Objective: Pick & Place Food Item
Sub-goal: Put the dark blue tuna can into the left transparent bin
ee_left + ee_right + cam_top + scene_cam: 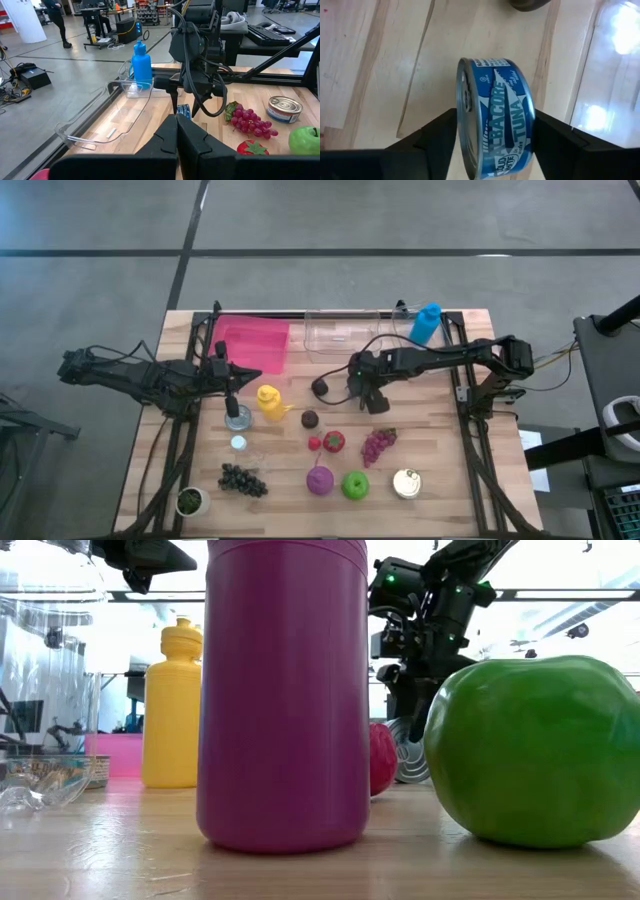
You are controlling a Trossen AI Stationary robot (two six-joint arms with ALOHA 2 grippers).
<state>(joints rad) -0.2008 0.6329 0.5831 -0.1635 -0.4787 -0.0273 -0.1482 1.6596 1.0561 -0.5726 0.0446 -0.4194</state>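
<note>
Tuna can (495, 117) on its edge fills the right wrist view, standing between the right gripper's (492, 145) two fingers; both pads sit against its sides, so the can is grasped. From above, that gripper (378, 402) hangs over the middle of the table (480, 480), just in front of the clear tray (345, 335).

Nothing large lies in the clear tray, only small scraps. A pink tray (255, 345) sits beside it at the back edge, and a blue bottle (425, 323) stands at the tray's other end.

Left gripper (232, 392) is clenched with nothing in it, above a small glass (237, 418) beside the yellow bottle (268, 401).

Bare wood lies open on the right side.
</note>
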